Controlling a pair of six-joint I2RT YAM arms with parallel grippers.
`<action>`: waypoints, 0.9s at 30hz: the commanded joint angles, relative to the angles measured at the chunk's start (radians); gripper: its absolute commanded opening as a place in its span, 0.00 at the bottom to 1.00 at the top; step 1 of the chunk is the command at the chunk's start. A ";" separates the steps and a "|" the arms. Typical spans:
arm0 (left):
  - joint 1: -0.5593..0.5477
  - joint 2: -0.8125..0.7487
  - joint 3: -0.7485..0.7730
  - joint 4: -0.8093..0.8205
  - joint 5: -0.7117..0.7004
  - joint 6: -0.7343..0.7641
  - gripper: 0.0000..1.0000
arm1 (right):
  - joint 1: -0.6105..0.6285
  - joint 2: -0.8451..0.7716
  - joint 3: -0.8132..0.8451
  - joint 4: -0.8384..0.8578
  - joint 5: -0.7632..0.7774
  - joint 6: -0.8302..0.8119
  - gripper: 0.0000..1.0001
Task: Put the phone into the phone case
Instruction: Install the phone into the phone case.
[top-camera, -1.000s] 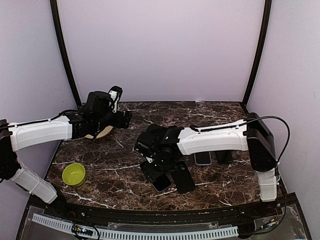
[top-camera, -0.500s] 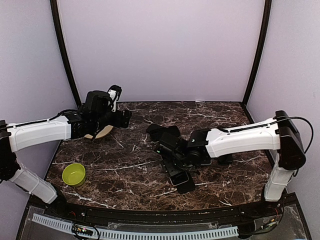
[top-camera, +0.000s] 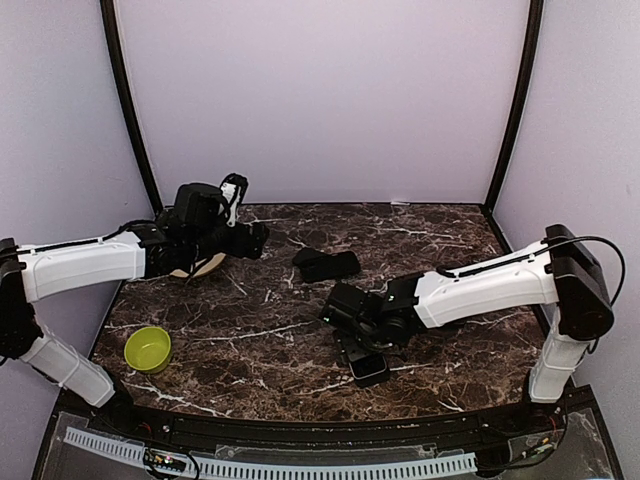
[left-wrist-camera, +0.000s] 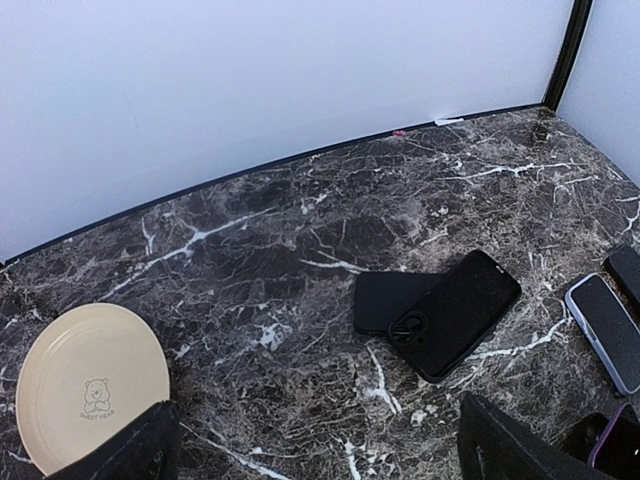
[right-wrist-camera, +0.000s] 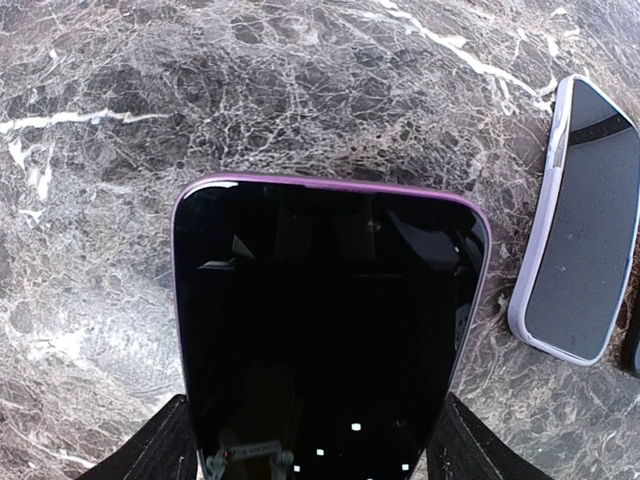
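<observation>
Purple-rimmed phone (right-wrist-camera: 325, 330) now sits between the right gripper (right-wrist-camera: 315, 445) jaws, which are part-open and clamped across its width. The arm has swung right, bringing the phone over the black case (left-wrist-camera: 380, 300), right at the jaws. Insertion not started. Left gripper (top-camera: 250, 240) is wide open and empty.

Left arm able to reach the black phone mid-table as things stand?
Probably yes: the left gripper is open and empty, bare marble lies between it and the black phone, and the right gripper, holding the purple-edged phone, sits nearer the front.

plate (left-wrist-camera: 112, 345) — bear print, caption 'SWEET BEAR'
</observation>
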 joint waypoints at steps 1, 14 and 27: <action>-0.002 0.010 0.017 -0.003 0.032 -0.017 0.98 | 0.007 0.017 -0.022 0.039 0.016 -0.002 0.20; -0.001 0.018 0.015 -0.002 0.027 -0.013 0.98 | 0.007 0.002 -0.085 0.050 -0.011 -0.005 0.21; -0.001 0.013 0.015 -0.002 0.026 -0.011 0.98 | 0.000 0.040 -0.081 0.033 -0.059 0.033 0.46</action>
